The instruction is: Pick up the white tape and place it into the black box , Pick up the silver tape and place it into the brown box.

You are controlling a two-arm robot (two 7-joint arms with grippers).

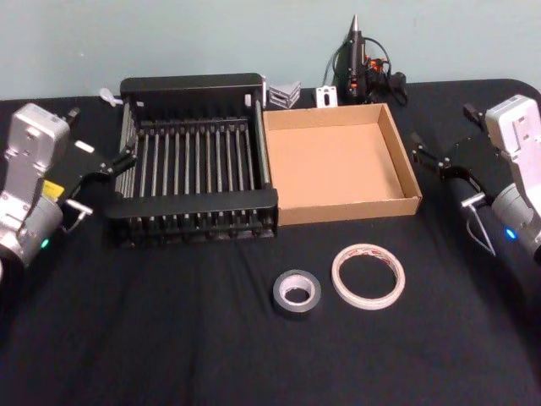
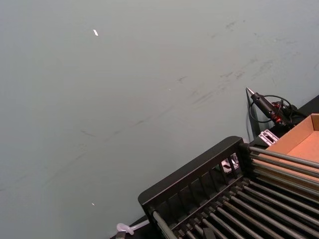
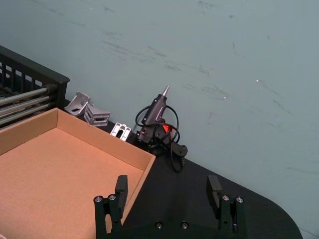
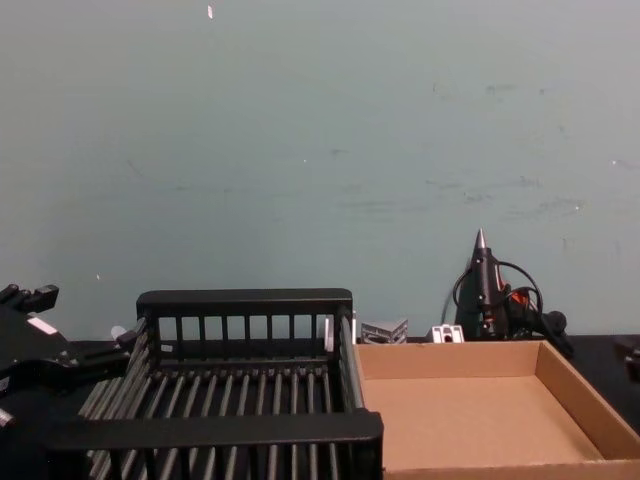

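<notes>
While both tapes (image 1: 368, 276) lay untouched on the counter (image 1: 169, 338), the right hand (image 3: 169, 191) was held spread; the left hand's (image 1: 118, 161) state could not be told; a first pickup was judged pending.

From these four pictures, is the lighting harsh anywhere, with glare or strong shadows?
Head view: even, soft light; the white tape and silver tape cast almost no shadow on the black cloth. Chest view: the wall is evenly lit, no glare. Right wrist view: the brown box floor looks warm and flat-lit. Left wrist view: the black box is dark against the pale wall.
</notes>
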